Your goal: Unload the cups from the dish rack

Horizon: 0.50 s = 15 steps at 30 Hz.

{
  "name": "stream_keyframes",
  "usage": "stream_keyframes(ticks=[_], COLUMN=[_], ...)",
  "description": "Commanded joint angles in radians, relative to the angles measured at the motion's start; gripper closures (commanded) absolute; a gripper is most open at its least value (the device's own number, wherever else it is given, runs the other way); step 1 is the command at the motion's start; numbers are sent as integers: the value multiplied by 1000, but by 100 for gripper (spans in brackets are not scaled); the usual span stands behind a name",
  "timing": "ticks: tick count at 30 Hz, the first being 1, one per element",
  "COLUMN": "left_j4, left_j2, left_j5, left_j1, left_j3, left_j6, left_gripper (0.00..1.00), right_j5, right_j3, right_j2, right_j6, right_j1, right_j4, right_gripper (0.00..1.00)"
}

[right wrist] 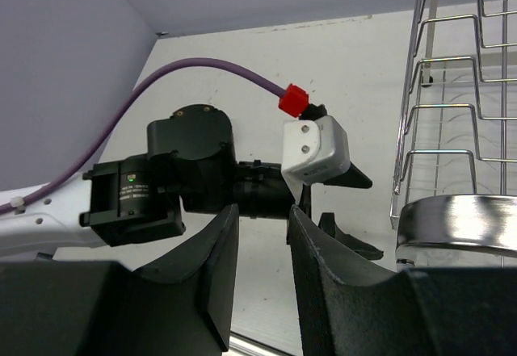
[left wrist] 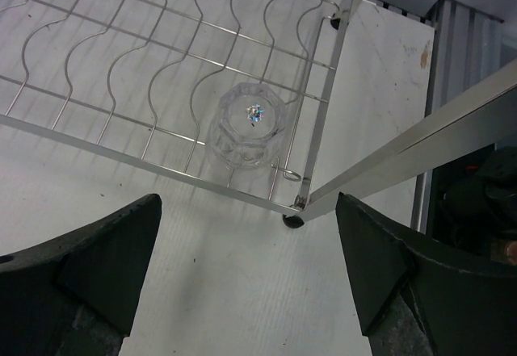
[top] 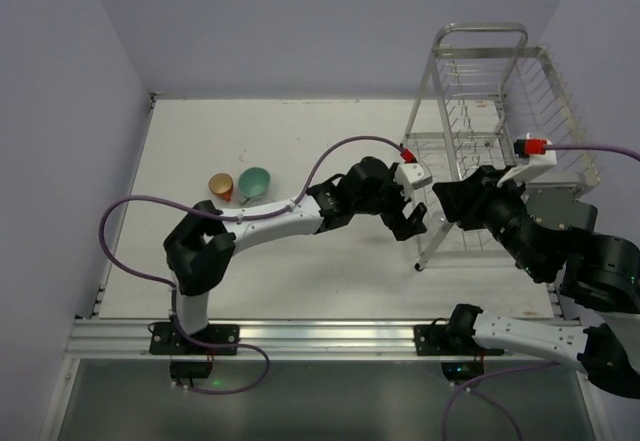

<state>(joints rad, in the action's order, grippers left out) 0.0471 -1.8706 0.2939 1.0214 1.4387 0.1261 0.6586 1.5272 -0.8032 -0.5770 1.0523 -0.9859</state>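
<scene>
The clear glass tumbler (left wrist: 246, 126) stands upside down on the lower tier of the silver wire dish rack (top: 437, 66), near its front corner. My left gripper (left wrist: 246, 283) is open and empty, just outside the rack's front bar (left wrist: 161, 162), a little short of the tumbler. In the top view it (top: 408, 221) sits by the rack's lower left corner. The orange-red mug (top: 220, 185) and mint-green mug (top: 253, 182) stand side by side on the table at the left. My right gripper (right wrist: 260, 251), empty with its jaws slightly apart, faces the left gripper (right wrist: 373, 219) beside the rack (right wrist: 401, 182).
The right gripper is well above the left one at the rack's left front leg (left wrist: 292, 220). A slanted rack strut (left wrist: 420, 142) crosses the left wrist view to the right of the tumbler. Pale lavender walls bound the table at the back and left.
</scene>
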Motion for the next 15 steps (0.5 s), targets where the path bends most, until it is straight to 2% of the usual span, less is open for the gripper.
stream_keyframes(ticks=[1,7,11,15], left_j4=[73,102,157,287], left_j2=[-41,-133,-174,-190], left_j5=[96,157,247,318], left_j1=[-6,-6,-14,-38], left_j3=[64,101,97,65], left_j6=[-97,-164,-191,-158], left_gripper=[7,7,9,9], right_j5=[-8,-25,-37,-25], right_j3=[-12,-29,-35,-29], right_j2=[5,45,64,73], right_j6=[-24,-24,-18,-18], right_j1=[-3,-5,-3,-3], right_j4=[-7,0,-7,-36], right_gripper=[66,67,67,67])
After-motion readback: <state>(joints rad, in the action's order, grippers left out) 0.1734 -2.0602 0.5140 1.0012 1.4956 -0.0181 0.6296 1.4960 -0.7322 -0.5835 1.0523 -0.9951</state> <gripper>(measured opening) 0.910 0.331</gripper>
